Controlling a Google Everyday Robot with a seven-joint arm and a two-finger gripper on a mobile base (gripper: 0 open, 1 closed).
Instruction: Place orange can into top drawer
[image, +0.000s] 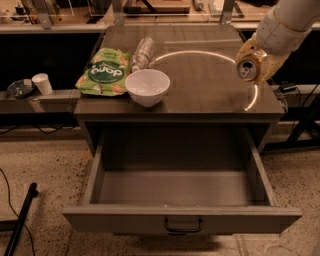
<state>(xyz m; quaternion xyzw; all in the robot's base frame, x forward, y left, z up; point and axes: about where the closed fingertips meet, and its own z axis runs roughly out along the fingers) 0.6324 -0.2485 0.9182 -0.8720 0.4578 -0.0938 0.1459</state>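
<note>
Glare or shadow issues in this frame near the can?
Camera view: dim, warm light; a bright ring-shaped reflection arcs over the cabinet top, running right by the orange can, which the gripper holds above the top's right side. Camera view: the top drawer is in deep shadow at its back.

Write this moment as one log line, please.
gripper: shut on can, above cabinet top, right | drawer: open | can: not in drawer
</note>
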